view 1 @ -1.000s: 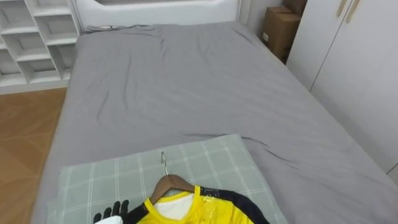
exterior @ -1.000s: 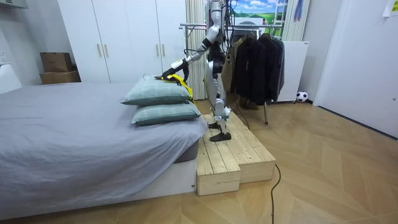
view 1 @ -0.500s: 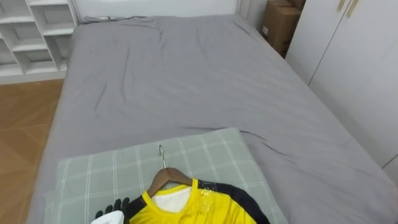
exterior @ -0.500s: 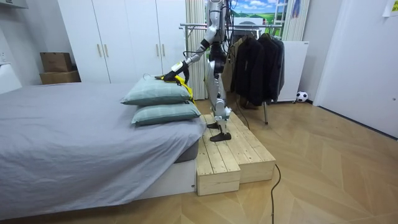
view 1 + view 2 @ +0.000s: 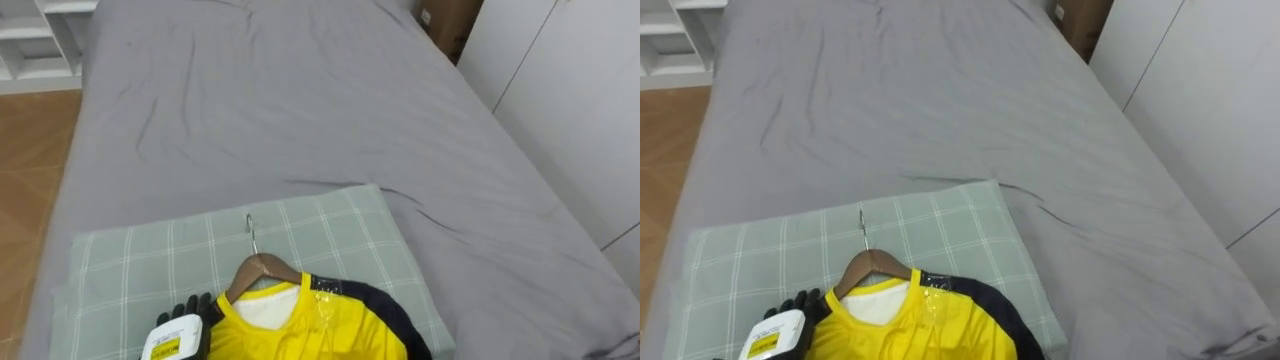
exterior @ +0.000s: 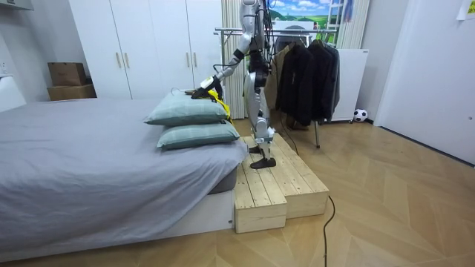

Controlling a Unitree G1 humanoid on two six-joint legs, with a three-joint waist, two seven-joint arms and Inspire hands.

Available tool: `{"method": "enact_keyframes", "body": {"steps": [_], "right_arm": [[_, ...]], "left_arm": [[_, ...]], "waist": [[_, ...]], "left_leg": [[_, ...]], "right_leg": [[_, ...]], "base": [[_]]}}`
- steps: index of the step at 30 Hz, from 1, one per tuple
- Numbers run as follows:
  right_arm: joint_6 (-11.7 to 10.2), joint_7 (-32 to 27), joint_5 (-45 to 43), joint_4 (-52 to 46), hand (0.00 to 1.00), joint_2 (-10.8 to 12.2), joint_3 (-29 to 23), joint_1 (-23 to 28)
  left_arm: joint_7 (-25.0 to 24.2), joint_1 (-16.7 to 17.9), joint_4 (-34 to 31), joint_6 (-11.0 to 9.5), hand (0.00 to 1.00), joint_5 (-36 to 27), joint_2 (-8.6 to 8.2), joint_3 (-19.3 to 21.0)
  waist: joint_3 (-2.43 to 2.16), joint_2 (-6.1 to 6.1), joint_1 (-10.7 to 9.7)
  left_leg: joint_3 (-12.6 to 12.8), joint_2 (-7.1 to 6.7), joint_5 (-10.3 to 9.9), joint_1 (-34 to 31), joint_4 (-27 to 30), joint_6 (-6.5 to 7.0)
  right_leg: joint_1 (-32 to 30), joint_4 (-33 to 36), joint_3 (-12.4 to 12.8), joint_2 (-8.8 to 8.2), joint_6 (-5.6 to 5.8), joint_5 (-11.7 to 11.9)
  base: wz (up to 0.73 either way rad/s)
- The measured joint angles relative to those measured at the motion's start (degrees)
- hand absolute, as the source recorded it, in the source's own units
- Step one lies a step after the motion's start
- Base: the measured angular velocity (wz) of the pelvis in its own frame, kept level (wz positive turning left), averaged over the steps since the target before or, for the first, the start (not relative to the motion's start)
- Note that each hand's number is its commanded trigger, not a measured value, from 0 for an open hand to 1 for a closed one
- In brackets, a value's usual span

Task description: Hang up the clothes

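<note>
- A yellow shirt (image 5: 305, 328) on a hanger (image 5: 258, 271) lies on the green pillow (image 5: 140, 262).
- The left hand (image 5: 192, 312) is by the shirt; it is open.

the room is bright and evenly lit, with soft light that seems to fall from above. in the eye views the grey bedsheet (image 5: 300, 120) shows its creases as faint, soft-edged shadows, and the white wardrobe doors (image 5: 560, 100) at the right are the brightest surface. the yellow shirt (image 5: 300, 335) and its wooden hanger (image 5: 262, 269) throw a thin, pale shadow onto the checked pillow (image 5: 150, 260). in the room view a darker band of shadow lies under the mattress edge beside the wooden platform (image 6: 271, 189), the floor (image 6: 401, 200) carries a dull sheen, and the dark clothes (image 6: 304, 74) on the rack read as one deep mass.
</note>
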Motion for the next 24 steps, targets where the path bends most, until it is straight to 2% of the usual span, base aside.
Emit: {"method": "enact_keyframes", "body": {"steps": [4,9,13,17,24], "right_arm": [[-0.07,0.03,0.06,-0.34,0.00,-0.01,1.13,-0.34],[-0.75,-0.01,0.05,0.01,0.00,-0.03,2.32,-1.73],[-0.71,-0.25,0.03,0.13,0.00,0.05,2.71,-1.87],[-0.67,-0.29,0.06,2.01,0.00,0.16,3.86,-2.88],[-1.26,-0.06,0.74,2.05,0.00,0.24,4.38,-2.98]], "left_arm": [[-0.04,-0.69,0.98,-0.37,0.00,-0.48,0.45,-0.03],[0.08,-3.91,5.36,-1.89,0.00,-3.47,0.87,0.03],[0.41,-5.75,7.46,-2.32,0.00,-4.00,1.22,0.02],[0.72,-7.58,7.68,-2.35,0.00,-4.46,2.08,0.02],[-0.28,-8.61,7.32,-2.64,0.00,-5.63,2.75,-0.22]], "waist": [[0.03,-0.18,0.06],[0.21,-0.63,0.16],[0.31,-0.91,0.13],[0.65,-1.53,-0.10],[0.59,-1.68,-0.56]], "left_leg": [[-0.01,0.21,0.10,-0.18,0.04,-0.17],[0.00,0.35,0.17,-1.17,0.46,-0.28],[0.00,0.35,0.16,-2.33,1.30,-0.28],[-0.14,0.48,0.16,-4.41,2.22,-0.28],[-0.19,0.69,0.17,-5.68,2.37,-0.28]], "right_leg": [[-0.15,0.00,0.02,0.13,0.00,0.00],[-0.89,0.03,-0.03,0.24,-0.01,0.00],[-1.70,0.10,0.02,0.18,-0.06,0.03],[-3.19,0.05,-0.11,0.24,-0.61,0.38],[-4.70,0.99,-0.64,0.24,-0.87,0.61]], "base": [[0.00],[0.01],[0.00],[0.00],[0.02]]}}
